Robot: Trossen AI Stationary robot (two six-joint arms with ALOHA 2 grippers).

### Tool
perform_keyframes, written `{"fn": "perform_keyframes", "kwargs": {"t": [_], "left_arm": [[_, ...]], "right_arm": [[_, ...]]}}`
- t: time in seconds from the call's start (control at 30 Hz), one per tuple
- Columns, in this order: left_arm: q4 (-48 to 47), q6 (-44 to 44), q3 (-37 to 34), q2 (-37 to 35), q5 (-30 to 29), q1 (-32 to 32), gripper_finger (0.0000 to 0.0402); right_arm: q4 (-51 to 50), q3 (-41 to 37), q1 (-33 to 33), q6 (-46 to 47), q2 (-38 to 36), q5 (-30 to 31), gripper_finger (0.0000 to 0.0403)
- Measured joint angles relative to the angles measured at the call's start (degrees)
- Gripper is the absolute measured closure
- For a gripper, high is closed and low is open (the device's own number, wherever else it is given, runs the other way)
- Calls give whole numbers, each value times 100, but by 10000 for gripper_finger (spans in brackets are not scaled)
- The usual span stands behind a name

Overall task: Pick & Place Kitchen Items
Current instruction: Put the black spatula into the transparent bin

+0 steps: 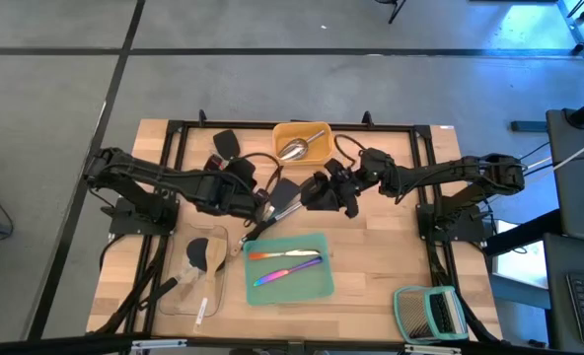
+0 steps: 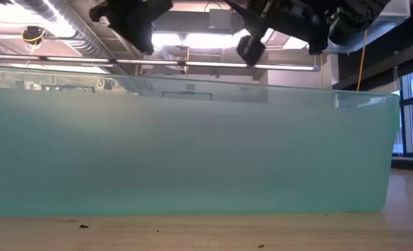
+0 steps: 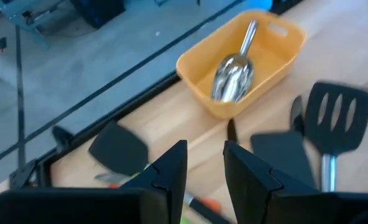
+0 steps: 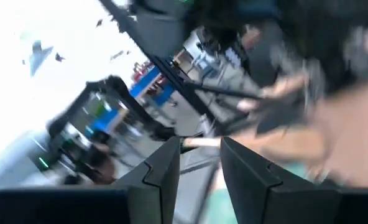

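Observation:
My left gripper [image 1: 265, 207] [image 3: 206, 146] hangs open over the table's middle, with nothing between its fingers. My right gripper [image 1: 317, 192] [image 4: 201, 146] is raised facing it; its wrist view is smeared. Between and below them lie a black spatula [image 1: 285, 187] [image 3: 282, 149] and a slotted turner [image 3: 336, 112], whose steel handle [image 1: 272, 215] runs toward the teal tray [image 1: 307, 291]. Another black spatula [image 1: 223, 144] [image 3: 119, 149] lies flat near the far edge. A steel scoop [image 1: 294, 149] [image 3: 234, 74] lies in the yellow tray [image 1: 278, 131]. An orange-handled tool [image 1: 272, 254] and an iridescent piece [image 1: 287, 271] lie in the teal tray.
A clear tray [image 1: 198, 291] at the near left holds a wooden spoon [image 1: 213, 254]. A green-framed slatted rack [image 1: 430, 311] stands at the near right corner. In the low view the teal tray's wall [image 2: 192, 153] fills the picture, with both arms above it. Bare wood lies right of the teal tray.

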Motion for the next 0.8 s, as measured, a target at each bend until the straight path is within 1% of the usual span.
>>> {"fn": "perform_keyframes", "kwargs": {"t": [0.07, 0.13, 0.2, 0.3, 0.33, 0.4, 0.5, 0.57, 0.63, 0.8], "left_arm": [[393, 310, 0, 0, -173, 112, 302], [884, 684, 0, 0, -414, 227, 302], [1407, 1112, 0, 0, -571, 326, 304], [2331, 1936, 0, 19, -686, 434, 304], [2649, 2305, 0, 27, -641, 479, 304], [3211, 3019, 0, 28, -345, 585, 304], [3796, 3624, 0, 28, 188, 733, 304], [4188, 4028, -2, 31, 512, 859, 304], [4444, 4403, 0, 31, 805, 995, 306], [4531, 4882, 0, 31, 1433, 1391, 309]], "right_arm": [[-198, 0, 63, 880, 0, -96, 284], [-364, 0, 145, 1505, 0, -277, 284], [-515, 0, 254, 1732, 0, -373, 284], [-563, 0, 417, 1783, 0, -390, 284], [-565, 0, 448, 1774, 0, -383, 284], [-621, 0, 440, 1675, 0, -320, 284], [-778, 0, 327, 1541, 0, -321, 284], [-740, 0, 257, 1212, 0, -397, 284], [-745, 2, 201, 682, 0, -471, 284], [-1306, 2, 118, -1436, 0, -526, 284]]}}
